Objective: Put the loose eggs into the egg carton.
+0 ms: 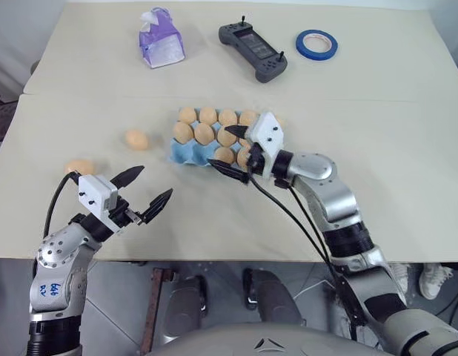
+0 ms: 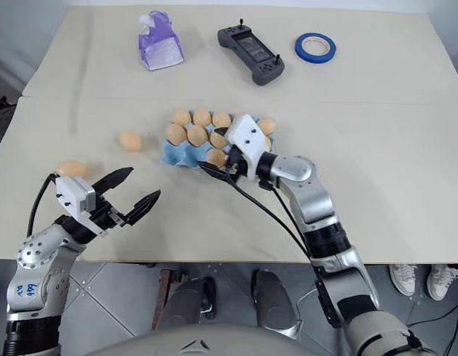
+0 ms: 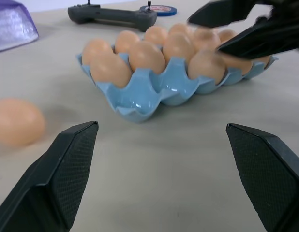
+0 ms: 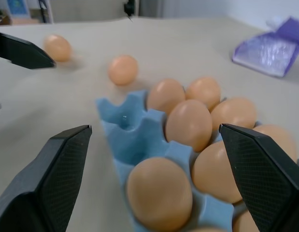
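**Right end effector open over the carton, two eggs still on the table**

The egg carton (image 1: 190, 152), a light blue moulded tray, lies near the middle of the table (image 1: 377, 126) and is mostly filled with tan-orange eggs. Its near-left corner cups are bare blue (the right wrist view shows two of them with nothing inside). The right end effector (image 1: 236, 151) hangs over the near right part of the carton with its two black fingers spread wide and nothing between them; an egg (image 4: 159, 193) sits in the cup just beneath it.

Two loose eggs lie on the table to the left of the carton. The nearer egg (image 1: 136, 139) rests a short way off the carton's left end, apart from it. The farther egg (image 1: 80, 166) lies near the table's left side, just beyond the left end effector (image 1: 143, 190).

The left end effector hovers above the table near its front edge, well apart from the carton, fingers wide apart and holding nothing, pointing toward the carton.

At the far side of the table stand a purple tissue box (image 1: 161, 39), a dark handheld controller (image 1: 253, 50) and a roll of blue tape (image 1: 316, 44), all well clear of the carton.
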Controlling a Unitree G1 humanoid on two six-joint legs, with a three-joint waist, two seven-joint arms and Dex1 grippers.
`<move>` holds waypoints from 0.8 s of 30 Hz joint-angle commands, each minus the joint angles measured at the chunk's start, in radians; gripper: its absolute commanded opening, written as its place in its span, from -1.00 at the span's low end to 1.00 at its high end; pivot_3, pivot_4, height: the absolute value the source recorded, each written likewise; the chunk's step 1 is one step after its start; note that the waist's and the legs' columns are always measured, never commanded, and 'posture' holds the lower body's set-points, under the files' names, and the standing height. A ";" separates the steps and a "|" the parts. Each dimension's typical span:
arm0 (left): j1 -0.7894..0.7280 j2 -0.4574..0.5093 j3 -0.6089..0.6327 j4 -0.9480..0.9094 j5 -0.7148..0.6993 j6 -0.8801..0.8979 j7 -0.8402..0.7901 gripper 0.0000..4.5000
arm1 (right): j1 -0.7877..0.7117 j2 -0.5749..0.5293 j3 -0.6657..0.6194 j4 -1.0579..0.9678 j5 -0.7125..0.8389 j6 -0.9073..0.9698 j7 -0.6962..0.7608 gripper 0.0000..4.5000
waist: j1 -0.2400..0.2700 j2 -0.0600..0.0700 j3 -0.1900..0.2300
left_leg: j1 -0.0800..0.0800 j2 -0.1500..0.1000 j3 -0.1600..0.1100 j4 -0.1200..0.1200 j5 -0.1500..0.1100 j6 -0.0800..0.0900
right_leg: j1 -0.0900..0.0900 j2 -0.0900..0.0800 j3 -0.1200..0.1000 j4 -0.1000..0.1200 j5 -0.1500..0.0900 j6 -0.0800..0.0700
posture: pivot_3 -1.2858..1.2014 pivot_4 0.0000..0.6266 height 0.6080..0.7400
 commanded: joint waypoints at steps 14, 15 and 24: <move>0.119 -0.080 0.245 -0.039 -0.034 -0.007 0.200 1.00 | 0.374 -0.242 -0.286 -0.084 0.276 -0.225 0.312 0.99 | 0.010 -0.001 0.000 | 0.003 0.001 0.001 0.000 0.001 0.001 | 0.004 0.001 0.001 -0.005 0.000 0.000 | 0.03 -0.52 1.00; 0.125 -0.096 0.250 -0.049 -0.044 0.001 0.218 1.00 | 0.390 -0.235 -0.274 -0.112 0.294 -0.208 0.317 0.99 | 0.012 -0.001 0.000 | 0.003 0.001 0.001 0.001 0.001 0.001 | 0.005 0.001 0.001 -0.004 0.000 0.000 | 0.03 -0.52 1.00; 0.007 -0.142 0.188 -0.041 -0.046 0.059 0.313 1.00 | 0.426 -0.169 -0.215 -0.135 0.211 -0.298 0.253 0.99 | 0.032 -0.002 0.000 | 0.003 0.000 0.001 0.002 0.000 0.000 | 0.006 0.000 0.001 -0.005 0.000 0.000 | 0.03 -0.52 1.00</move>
